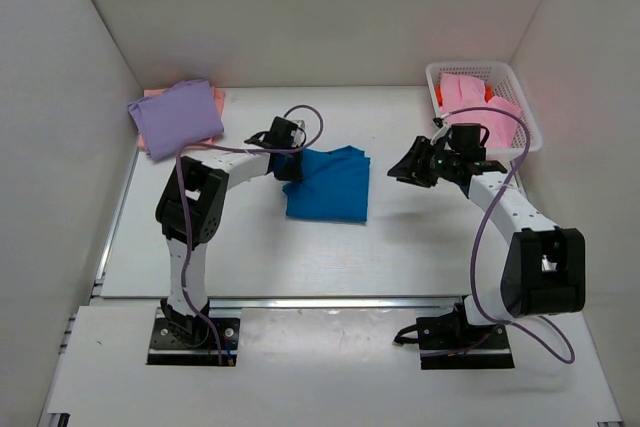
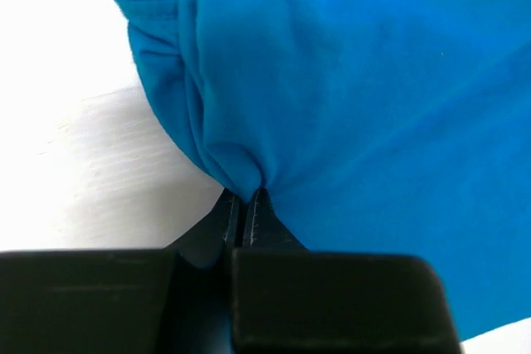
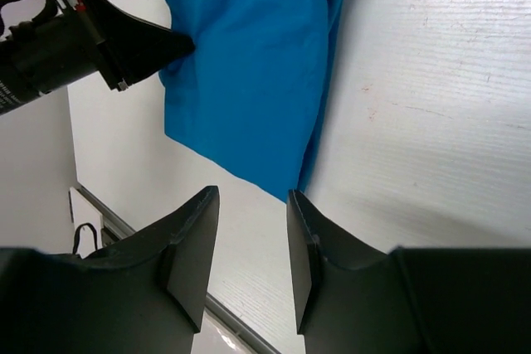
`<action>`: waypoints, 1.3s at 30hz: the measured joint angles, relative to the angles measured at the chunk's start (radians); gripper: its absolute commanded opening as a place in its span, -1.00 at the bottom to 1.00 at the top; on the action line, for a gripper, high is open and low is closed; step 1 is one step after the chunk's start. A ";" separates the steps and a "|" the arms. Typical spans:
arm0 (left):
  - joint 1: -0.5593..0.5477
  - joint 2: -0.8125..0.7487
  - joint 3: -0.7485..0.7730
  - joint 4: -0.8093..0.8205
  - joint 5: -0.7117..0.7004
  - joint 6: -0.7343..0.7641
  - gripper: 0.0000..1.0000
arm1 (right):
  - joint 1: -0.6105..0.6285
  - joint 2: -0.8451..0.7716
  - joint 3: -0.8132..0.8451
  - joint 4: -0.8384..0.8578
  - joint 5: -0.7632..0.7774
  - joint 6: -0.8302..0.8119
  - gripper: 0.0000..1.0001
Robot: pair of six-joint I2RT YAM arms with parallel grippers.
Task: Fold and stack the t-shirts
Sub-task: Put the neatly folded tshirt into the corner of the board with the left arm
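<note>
- Left hand (image 2: 243,205), mine: fingers pressed together, pinching the blue t-shirt (image 2: 348,80) at a bunched edge.
- Tabletop (image 1: 300,257): blue t-shirt lies mid, roughly folded.
- Basket (image 1: 470,66) far right, pink t-shirt (image 1: 462,92) inside.
- Lavender t-shirt (image 1: 178,117) folded far left, on salmon t-shirt (image 1: 217,97).
- Right hand (image 3: 249,198): spread, empty, right of blue t-shirt, apart.

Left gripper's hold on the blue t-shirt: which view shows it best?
Left wrist: close up, the left gripper pinches a fold of the blue t-shirt. Top external shows it at the shirt's edge, pinch hidden. Right wrist shows it sideways, far off.
</note>
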 measured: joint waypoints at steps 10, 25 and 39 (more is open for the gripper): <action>0.154 0.074 0.301 -0.319 -0.075 0.102 -1.00 | -0.013 -0.029 0.000 0.003 -0.037 0.007 -0.33; 0.353 0.329 1.066 -0.521 -0.165 0.222 -1.00 | 0.067 -0.029 0.074 0.014 -0.080 0.060 -0.38; 0.552 0.319 1.064 -0.445 -0.073 0.201 -1.00 | 0.142 0.031 0.081 0.008 -0.069 0.080 -0.40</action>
